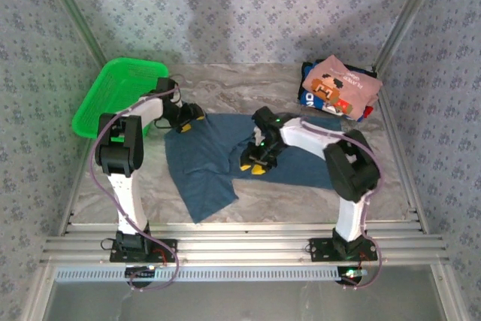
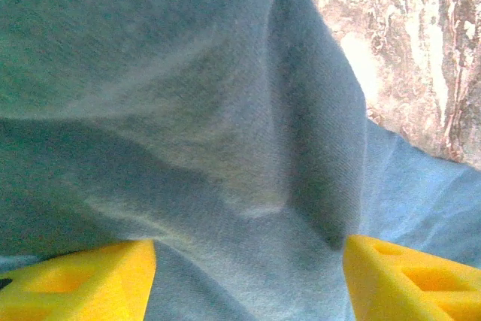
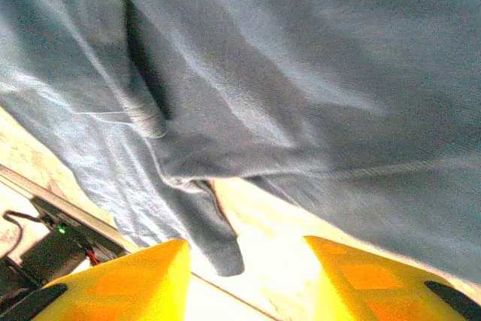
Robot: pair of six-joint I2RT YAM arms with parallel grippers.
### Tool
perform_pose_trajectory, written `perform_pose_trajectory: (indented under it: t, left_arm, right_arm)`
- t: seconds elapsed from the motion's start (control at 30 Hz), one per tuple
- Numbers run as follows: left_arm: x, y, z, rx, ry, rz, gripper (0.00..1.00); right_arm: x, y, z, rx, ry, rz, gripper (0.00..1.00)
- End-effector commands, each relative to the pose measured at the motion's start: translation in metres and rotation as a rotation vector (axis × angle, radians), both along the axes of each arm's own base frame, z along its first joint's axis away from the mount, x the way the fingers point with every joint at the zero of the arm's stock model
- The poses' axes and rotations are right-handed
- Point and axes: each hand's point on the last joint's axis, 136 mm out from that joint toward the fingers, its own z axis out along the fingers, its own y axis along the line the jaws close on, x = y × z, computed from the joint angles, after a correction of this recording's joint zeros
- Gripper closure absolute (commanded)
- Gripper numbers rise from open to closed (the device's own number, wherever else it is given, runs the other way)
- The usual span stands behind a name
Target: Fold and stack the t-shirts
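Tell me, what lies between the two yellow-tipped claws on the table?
The teal-blue t-shirt covers the whole stretch between the left gripper and the right gripper; the top view shows this.

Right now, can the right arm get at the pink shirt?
Probably yes: the pink shirt lies uncovered atop the far-right stack, nothing between; the right hand is open over the teal shirt.

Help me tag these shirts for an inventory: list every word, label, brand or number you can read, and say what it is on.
No text here can be read.
Pink t-shirt: small dark marks above the blocky print, perhaps lettering, too small to read.
Dark blue t-shirt under it: white print, too blurred to read.
Teal-blue t-shirt: plain, no text on the parts that show.
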Motion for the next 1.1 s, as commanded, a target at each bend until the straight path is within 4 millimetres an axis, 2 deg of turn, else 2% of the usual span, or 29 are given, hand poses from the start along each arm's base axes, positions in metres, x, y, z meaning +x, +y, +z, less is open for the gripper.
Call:
perform_pose_trajectory:
  t: [0.0,0.07,0.13,0.23,0.27,0.37,0.43,0.53,0.63,0.83,1.07]
  left_arm:
    - [0.005,0.006,0.047,0.029,-0.074,-0.007,0.31]
    - [-0.002,0.003,0.068,0.009,-0.088,-0.014,0.29]
    - [-0.014,0.002,0.088,0.003,-0.110,-0.018,0.25]
    - [-0.041,0.008,0.110,0.019,-0.121,-0.030,0.23]
    - [-0.052,0.009,0.112,0.021,-0.116,-0.033,0.23]
    - [-0.099,0.015,0.100,0.036,-0.047,-0.051,0.23]
    - [-0.131,0.021,0.084,0.049,-0.007,-0.059,0.23]
    - [-0.157,0.011,0.068,-0.045,-0.005,-0.062,0.25]
    - [-0.179,0.013,0.050,-0.050,0.022,-0.053,0.28]
    - [-0.196,0.016,0.027,-0.041,0.042,-0.022,0.33]
    - [-0.200,0.018,0.006,-0.003,0.057,0.007,0.37]
  right_arm:
    - [0.015,-0.031,0.028,-0.010,-0.111,-0.068,0.53]
    - [0.026,-0.033,0.038,0.034,-0.159,-0.084,0.51]
    - [0.035,-0.025,0.046,0.074,-0.191,-0.057,0.51]
    - [0.033,-0.004,0.044,0.121,-0.196,0.017,0.51]
    - [0.030,0.001,0.039,0.124,-0.181,0.031,0.51]
    - [0.032,0.019,0.028,0.156,-0.178,0.052,0.51]
    - [0.033,0.032,0.024,0.174,-0.187,0.065,0.51]
    - [0.034,0.047,0.018,0.193,-0.195,0.092,0.50]
    - [0.033,0.058,0.010,0.199,-0.177,0.114,0.50]
    - [0.039,0.073,0.001,0.202,-0.161,0.136,0.50]
    - [0.047,0.083,-0.003,0.209,-0.151,0.140,0.51]
